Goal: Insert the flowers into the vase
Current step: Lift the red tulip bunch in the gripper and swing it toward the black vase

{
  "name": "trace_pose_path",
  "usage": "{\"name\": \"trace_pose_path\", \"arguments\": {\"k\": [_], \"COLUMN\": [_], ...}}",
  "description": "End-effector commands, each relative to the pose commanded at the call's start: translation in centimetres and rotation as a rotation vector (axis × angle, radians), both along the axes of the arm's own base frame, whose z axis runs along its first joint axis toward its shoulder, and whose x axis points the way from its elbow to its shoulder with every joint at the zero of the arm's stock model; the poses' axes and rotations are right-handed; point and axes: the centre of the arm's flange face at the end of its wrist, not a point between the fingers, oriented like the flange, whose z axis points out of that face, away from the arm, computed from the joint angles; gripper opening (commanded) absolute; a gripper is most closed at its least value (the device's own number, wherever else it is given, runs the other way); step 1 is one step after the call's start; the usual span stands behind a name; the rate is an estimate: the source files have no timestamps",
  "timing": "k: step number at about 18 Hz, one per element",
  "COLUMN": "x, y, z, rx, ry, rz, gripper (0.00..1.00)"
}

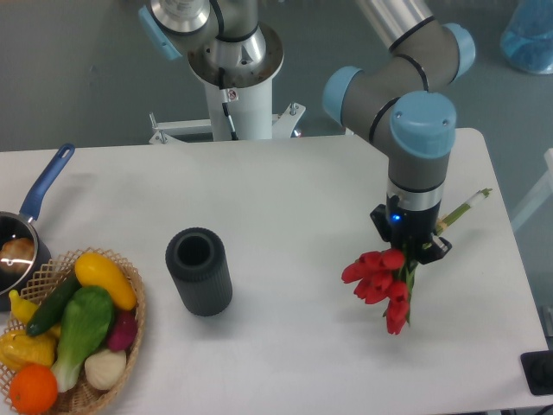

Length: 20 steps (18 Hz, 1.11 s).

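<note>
The flowers are a bunch of red tulip buds with green stems, at the right of the white table. The buds point toward the front and the stem ends stick out behind the wrist toward the right edge. My gripper is directly over the stems, pointing down, and seems shut on them; its fingers are mostly hidden by the wrist and the buds. I cannot tell whether the bunch touches the table. The vase is a dark grey ribbed cylinder standing upright with its round mouth open, well to the left of the gripper.
A wicker basket of toy vegetables and fruit sits at the front left corner. A blue-handled saucepan lies at the left edge. The arm's white base stands behind the table. A dark object is at the front right corner.
</note>
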Motion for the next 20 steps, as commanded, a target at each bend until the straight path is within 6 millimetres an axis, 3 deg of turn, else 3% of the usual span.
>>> {"name": "trace_pose_path", "arguments": {"k": [7, 9, 14, 20], "x": [0.8, 1.7, 4.2, 7.2], "y": [0.3, 0.6, 1.8, 3.1], "z": [1.8, 3.3, 8.0, 12.2], "rx": [0.056, 0.093, 0.390, 0.612], "ry": [-0.005, 0.002, -0.098, -0.223], "rz": [-0.001, -0.016, 0.009, 0.073], "gripper": [0.00, 0.00, 0.00, 0.00]}}
